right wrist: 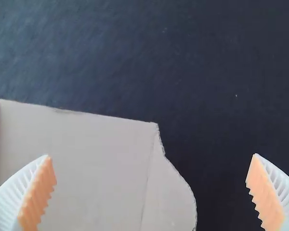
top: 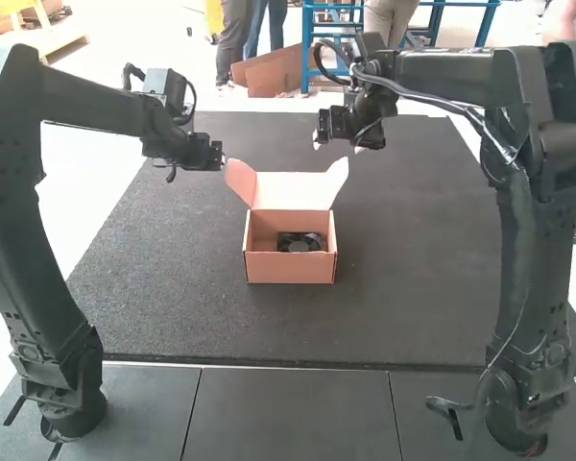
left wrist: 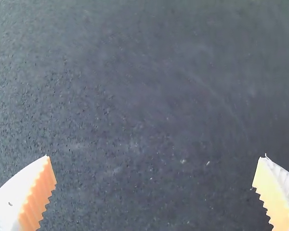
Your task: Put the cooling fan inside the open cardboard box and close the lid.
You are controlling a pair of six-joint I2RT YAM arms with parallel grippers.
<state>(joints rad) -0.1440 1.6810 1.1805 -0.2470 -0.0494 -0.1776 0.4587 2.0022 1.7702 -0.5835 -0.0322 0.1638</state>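
A dark mat covers the desk, and the cardboard box sits near its middle. The cooling fan lies flat inside, on the bottom. The lid stands open at the box's far side, its side flaps spread. The left claw hangs just left of the lid's left flap — fingers wide apart, holding nothing. The right claw hovers above the lid's far right corner — also spread wide and empty.

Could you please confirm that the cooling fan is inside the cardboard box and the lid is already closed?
Not quite: the high view shows the lid standing open, not closed. The cooling fan does lie inside the cardboard box.
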